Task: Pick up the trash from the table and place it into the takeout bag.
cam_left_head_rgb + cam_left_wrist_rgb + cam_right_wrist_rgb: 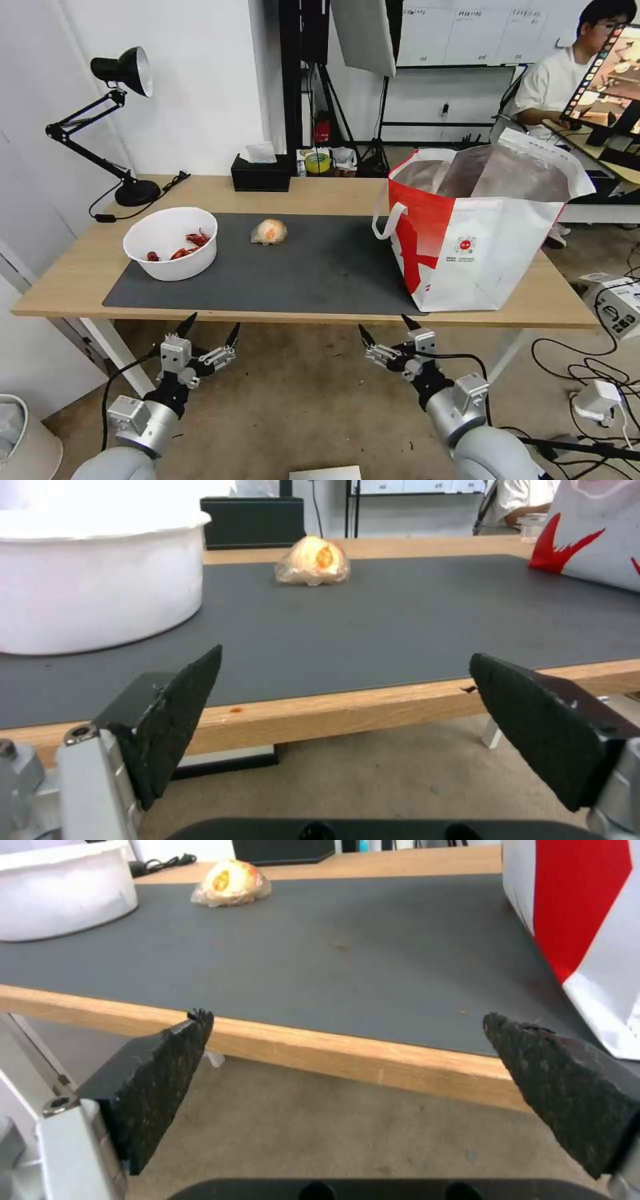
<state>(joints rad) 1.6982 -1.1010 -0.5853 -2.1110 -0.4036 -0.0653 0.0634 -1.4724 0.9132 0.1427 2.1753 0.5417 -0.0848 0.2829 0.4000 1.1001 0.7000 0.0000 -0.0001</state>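
Observation:
A white round bowl [171,243] [93,580] [63,890] with red crayfish shells sits on the left of the dark grey mat [300,267] on the light-wood table [80,267]. An orange-tinted plastic wad [269,231] [313,561] [230,883] lies mid-mat, farther back. The white-and-red takeout bag [477,237] [593,545] [580,930] stands open at the right, its foil lining showing. Both grippers hang below the table's front edge with nothing between their fingers: my left gripper [209,329] [347,700] open below the bowl side, my right gripper [385,327] [347,1055] open below the bag's left corner.
A black tissue box [261,173] stands at the table's back edge. A black desk lamp [113,120] is at the back left corner. Cables and small boxes [610,300] lie on the floor at the right. A person sits at a desk far right behind the bag.

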